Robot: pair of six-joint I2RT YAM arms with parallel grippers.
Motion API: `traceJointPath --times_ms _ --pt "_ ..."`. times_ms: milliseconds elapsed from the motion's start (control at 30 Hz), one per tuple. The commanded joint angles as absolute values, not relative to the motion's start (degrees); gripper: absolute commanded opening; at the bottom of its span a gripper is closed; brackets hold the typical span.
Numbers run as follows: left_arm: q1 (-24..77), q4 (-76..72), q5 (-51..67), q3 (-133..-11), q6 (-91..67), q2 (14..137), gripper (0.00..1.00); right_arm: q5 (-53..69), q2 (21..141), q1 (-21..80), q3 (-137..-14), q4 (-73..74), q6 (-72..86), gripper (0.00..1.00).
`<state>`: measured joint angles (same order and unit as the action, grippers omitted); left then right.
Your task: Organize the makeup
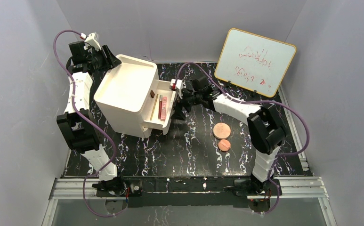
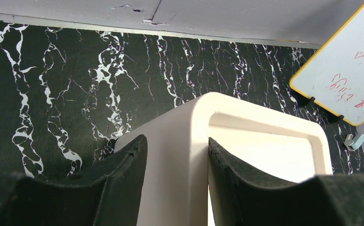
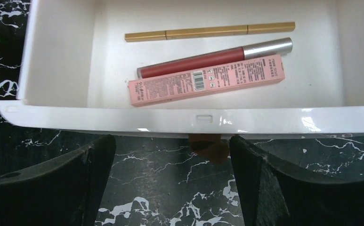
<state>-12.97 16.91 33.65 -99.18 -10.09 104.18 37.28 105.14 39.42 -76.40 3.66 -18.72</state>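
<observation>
Right gripper: jaws apart, flanking the knob;
Left gripper: clamped on the organizer's back wall;
Makeup: gold stick, red tube, pink carton in the drawer; larger disc, smaller disc on the table;
Risk: shutting the drawer now strands the discs; a slack clamp lets the organizer skid

Glossy white plastic drawer, matt pink cardboard box

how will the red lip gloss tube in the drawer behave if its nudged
Being round, the lip gloss tube would probably roll, though the pink box lying alongside it should block it on that side. Its glossy body and metallic cap look smooth, so it may slip in a pinch.
</observation>
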Motion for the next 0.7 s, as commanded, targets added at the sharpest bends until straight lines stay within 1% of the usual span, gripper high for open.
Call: traceJointPath --times_ms 0,200,300,467,667 --pt "-12.0 21.7 34.8 -98.8 -9.6 105.6 0.46 41.4 108.8 39.7 -82.6 1.1 -19.1 0.98" --pt "-11.9 21.8 35.0 -98.9 -9.7 105.9 0.45 43.0 113.9 39.8 -89.1 0.5 -16.2 0.99" --pt "-12.0 21.7 35.0 -99.0 -9.8 106.2 0.45 44.1 115.5 40.1 -91.5 -3.3 -12.6 0.98" --pt "-12.0 21.7 34.9 -98.9 -9.8 106.3 0.45 40.3 117.8 43.1 -94.1 -8.6 -8.8 0.99" --pt "-12.0 21.8 34.8 -98.9 -9.6 106.2 0.45 36.4 120.9 48.5 -93.6 -18.5 -2.8 0.99"
